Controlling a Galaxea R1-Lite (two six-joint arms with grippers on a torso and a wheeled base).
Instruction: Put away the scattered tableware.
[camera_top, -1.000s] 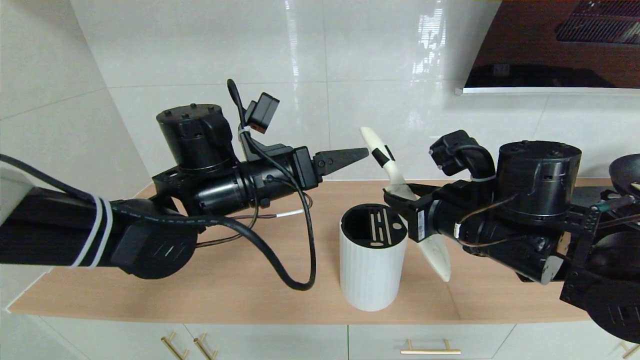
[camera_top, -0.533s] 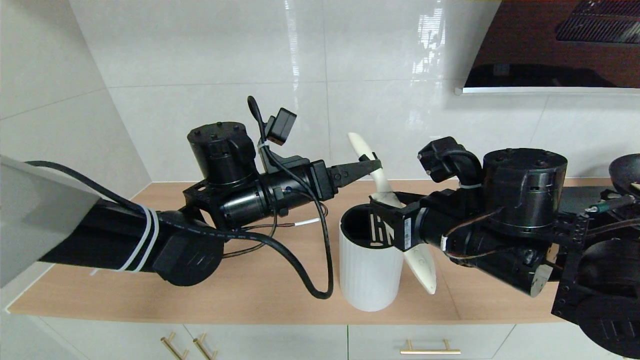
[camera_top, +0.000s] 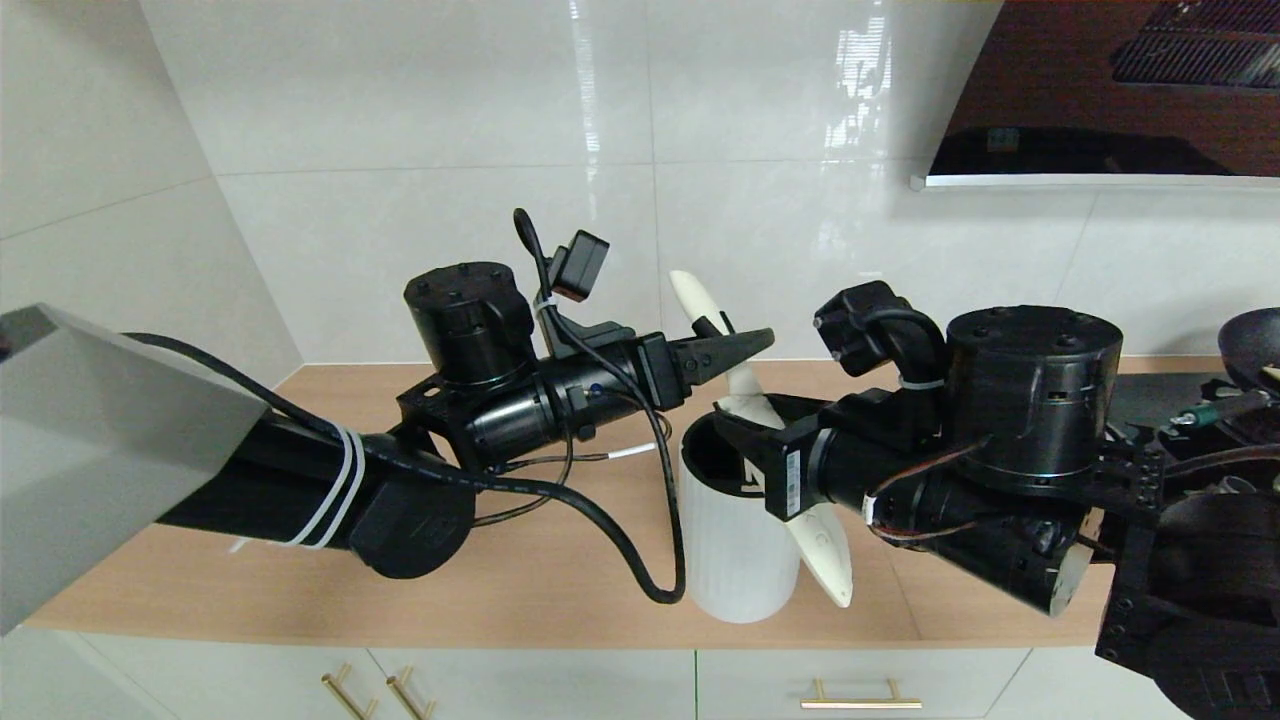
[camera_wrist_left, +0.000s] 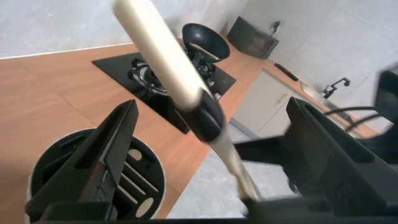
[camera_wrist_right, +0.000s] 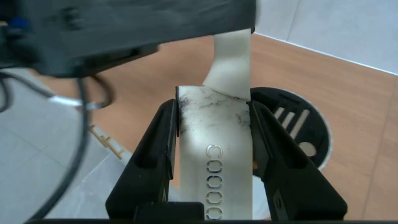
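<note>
A white spatula (camera_top: 695, 300) with a black band on its handle stands tilted over the white ribbed utensil holder (camera_top: 730, 570) on the wooden counter. My right gripper (camera_top: 750, 420) is shut on the spatula's blade (camera_wrist_right: 214, 134), just above the holder's slotted black top (camera_wrist_right: 298, 124). The blade's tip hangs down in front of the holder's right side. My left gripper (camera_top: 735, 345) comes in from the left and is open. Its fingers stand on either side of the spatula's handle (camera_wrist_left: 165, 65) near the black band, apart from it. The holder (camera_wrist_left: 140, 186) lies below.
A black cooktop (camera_wrist_left: 143, 68) with a dark pan (camera_top: 1250, 345) sits at the counter's right end. A range hood (camera_top: 1100, 90) hangs above it. Tiled wall runs close behind. Bare counter (camera_top: 500, 590) lies to the holder's left.
My left arm has moved right until its open fingers straddle the spatula's handle. My right arm has shifted left with the spatula, bringing it over the holder.
</note>
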